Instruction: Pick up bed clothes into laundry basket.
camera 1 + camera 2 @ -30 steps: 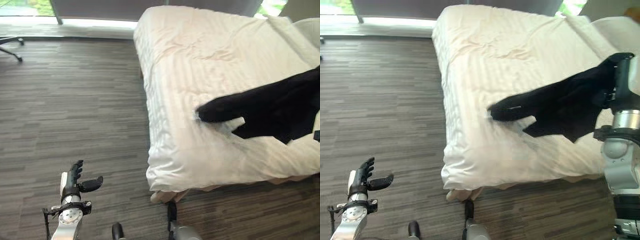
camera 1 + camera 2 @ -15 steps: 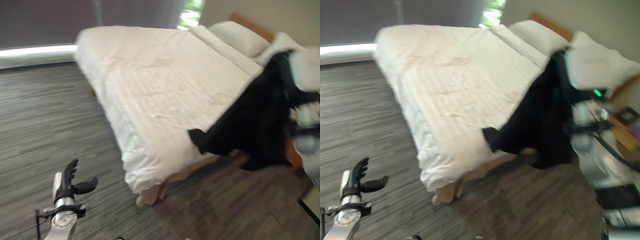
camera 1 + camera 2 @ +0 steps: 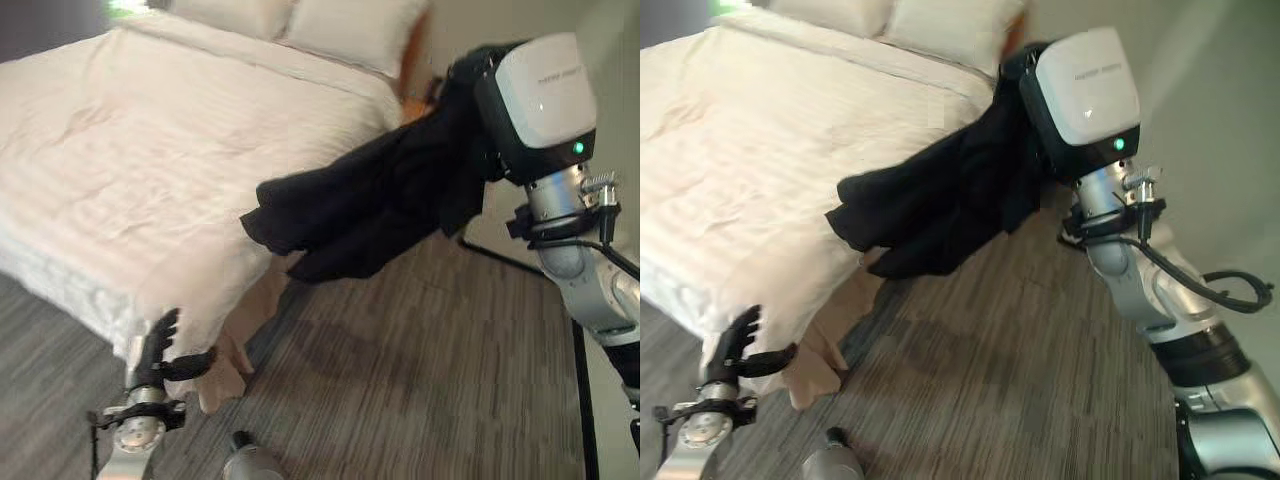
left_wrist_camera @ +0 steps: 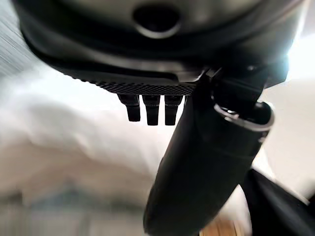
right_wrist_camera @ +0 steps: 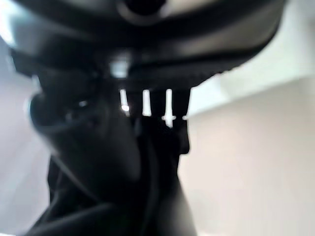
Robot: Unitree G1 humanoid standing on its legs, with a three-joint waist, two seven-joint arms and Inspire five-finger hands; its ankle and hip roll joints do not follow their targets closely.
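A black garment [image 3: 365, 205] hangs in the air past the bed's near corner, trailing out from my raised right hand [image 3: 478, 95]. In the right wrist view that hand [image 5: 74, 128] has its fingers curled into the dark cloth [image 5: 147, 187]. The white bed [image 3: 110, 150] lies at the left with its cover still on it. My left hand [image 3: 160, 355] is low by the bed's corner, open and holding nothing; its straight fingers [image 4: 150, 110] and thumb point toward the white bedding.
Two white pillows [image 3: 345, 30] lie at the head of the bed. A pale wall [image 3: 1200, 120] stands close on the right, with a thin black strip [image 3: 500, 255] at its foot. Grey plank floor [image 3: 400, 380] spreads out before me.
The whole view has swung to the right. The black garment has come up off the bed cover and now hangs clear of it from my right hand. My left hand has moved but stays open.
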